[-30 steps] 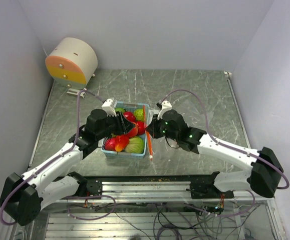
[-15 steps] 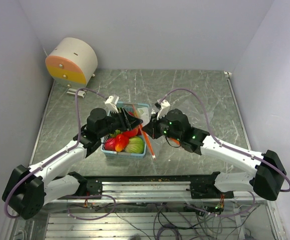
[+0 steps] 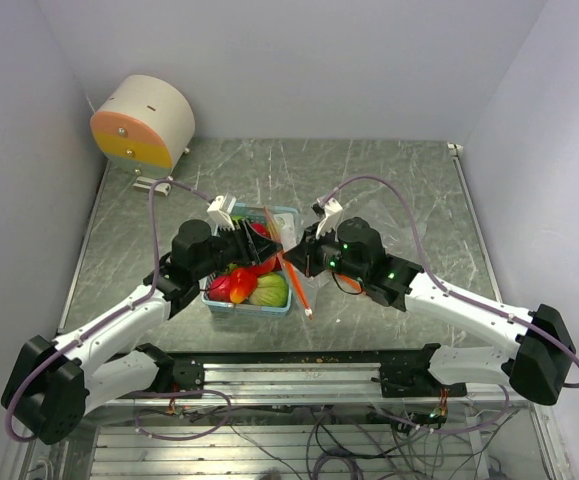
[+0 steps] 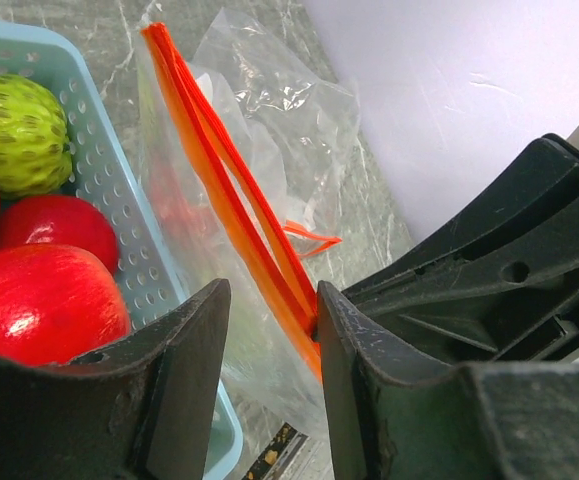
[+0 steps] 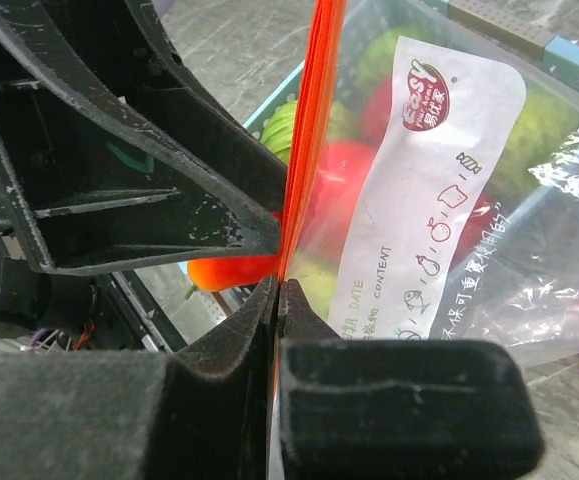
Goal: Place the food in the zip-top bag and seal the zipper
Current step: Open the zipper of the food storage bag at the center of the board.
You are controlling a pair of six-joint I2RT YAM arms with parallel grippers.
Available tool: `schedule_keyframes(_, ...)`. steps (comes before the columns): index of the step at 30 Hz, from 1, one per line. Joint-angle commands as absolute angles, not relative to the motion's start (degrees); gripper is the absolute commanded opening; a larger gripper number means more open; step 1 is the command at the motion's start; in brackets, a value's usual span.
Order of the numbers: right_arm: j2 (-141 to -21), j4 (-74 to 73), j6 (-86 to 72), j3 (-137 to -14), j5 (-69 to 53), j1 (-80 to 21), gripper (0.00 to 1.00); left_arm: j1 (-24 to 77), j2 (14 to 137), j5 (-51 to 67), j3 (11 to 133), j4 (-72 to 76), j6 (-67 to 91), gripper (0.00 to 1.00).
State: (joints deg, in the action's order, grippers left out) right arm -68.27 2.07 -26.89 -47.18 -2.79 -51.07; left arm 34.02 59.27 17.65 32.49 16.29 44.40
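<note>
- The zipper (image 5: 314,100) is pinched by the right gripper (image 5: 277,290), whose jaws are pressed fully together on the orange strip. The bag (image 5: 529,200) is thereby held up on edge, probably so that its mouth can be reached from the other side.
- The left gripper (image 4: 269,300) is set against the same strip from 9 o'clock. Its jaws are parted by a narrow gap and nothing is clamped. The strip's near end is seen at the inner face of one finger, with clear film in the gap. This placing is judged to be for taking the opposite lip, so that the mouth can be pulled apart.
- The bag is raised between the two grippers, over the 3 o'clock edge of the basket (image 4: 119,200). In the top view its strip is seen running from 12 towards 5 o'clock.
- The food (image 4: 39,300) is lying in the basket, at 9 o'clock of the bag. The fruit showing through the film is judged to lie behind it, so filling is taken as not yet begun.
- The bag is seen as thin, clear, crinkled film bearing a white printed label (image 5: 419,200).
- In the left wrist view the zipper's two orange tracks are seen slightly apart in the middle and meeting at both ends.
- The food is seen as glossy red fruits and a bumpy green one.
</note>
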Motion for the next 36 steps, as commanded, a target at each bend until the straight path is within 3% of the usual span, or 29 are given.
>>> schedule_keyframes(1,-67.0,3.9,-25.8,-46.8,-4.9,-51.0,0.0,34.4,60.0,16.6,32.9,16.9,43.4,0.5)
schedule_keyframes(5,-66.6,3.4,-25.5,-46.9,-5.1,-51.0,0.0,34.4,61.5,16.7,32.3,18.9,44.1,0.42)
schedule_keyframes(10,-66.2,3.3,-25.0,-46.9,-5.4,-51.0,0.0,34.4,62.9,17.2,31.8,20.5,44.1,0.11)
schedule_keyframes(11,-66.1,3.3,-25.0,-47.0,-5.5,-51.0,0.0,34.4,63.0,17.0,31.7,20.7,44.1,0.09)
schedule_keyframes(20,-64.7,-1.3,-24.3,-47.5,3.0,-51.0,0.0,34.4,61.7,14.5,32.3,15.9,42.1,0.07)
schedule_keyframes(22,-64.6,-1.4,-24.1,-47.4,3.1,-51.1,0.0,34.4,61.4,14.1,32.5,15.2,42.3,0.14)
schedule_keyframes(29,-65.6,1.0,-24.1,-46.8,-1.6,-51.0,0.0,34.4,62.6,16.6,32.9,20.9,45.2,0.58)
schedule_keyframes(36,-65.8,1.8,-23.9,-47.0,-3.5,-51.0,0.0,34.4,65.5,16.9,34.0,24.3,46.9,0.63)
